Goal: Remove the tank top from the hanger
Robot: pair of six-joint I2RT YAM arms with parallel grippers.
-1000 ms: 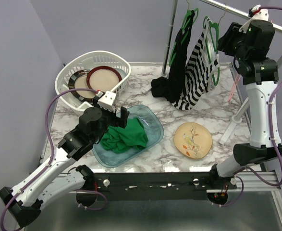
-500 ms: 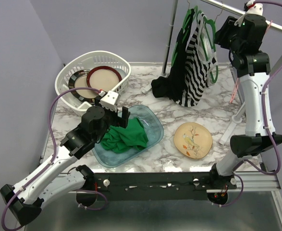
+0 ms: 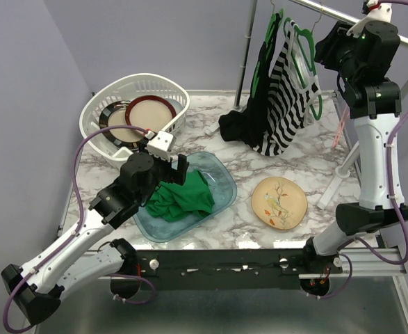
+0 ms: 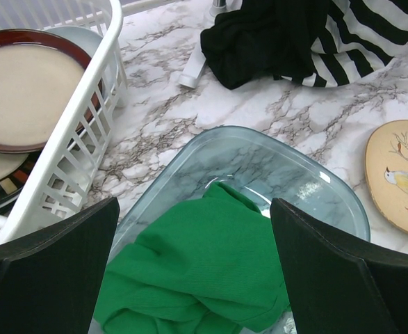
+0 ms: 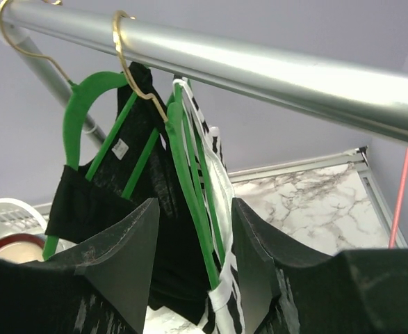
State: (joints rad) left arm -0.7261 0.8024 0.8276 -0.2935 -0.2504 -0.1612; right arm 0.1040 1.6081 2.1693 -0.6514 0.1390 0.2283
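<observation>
Brushed metal, a round rail (image 5: pixel 259 56), and I'm hovering my right tool (image 5: pixel 193 209) just under it. The tool is half spread, its flat dark fingers (image 5: pixel 131 250) just short of a thin green hanger (image 5: pixel 190 167), not pinching it. The striped tank top (image 3: pixel 287 104) is hanging from that hanger, soft black-and-white knit, its hem drooping onto the marble worktop (image 3: pixel 210 139). I'm counting two green hangers on gold wire hooks and two tops. The black tank top (image 3: pixel 256 104) is hanging beside the striped one, its bottom bunched on the worktop. My left tool (image 4: pixel 193 209) is gaping fully wide and gripping nothing, above one clear glass dish (image 3: pixel 221 177) cradling one crumpled green cloth (image 3: pixel 179 198). I'm also seeing one white slatted basket (image 3: pixel 169 87) holding at least two round plates, and one oval bird-painted plate (image 3: pixel 279 202).
</observation>
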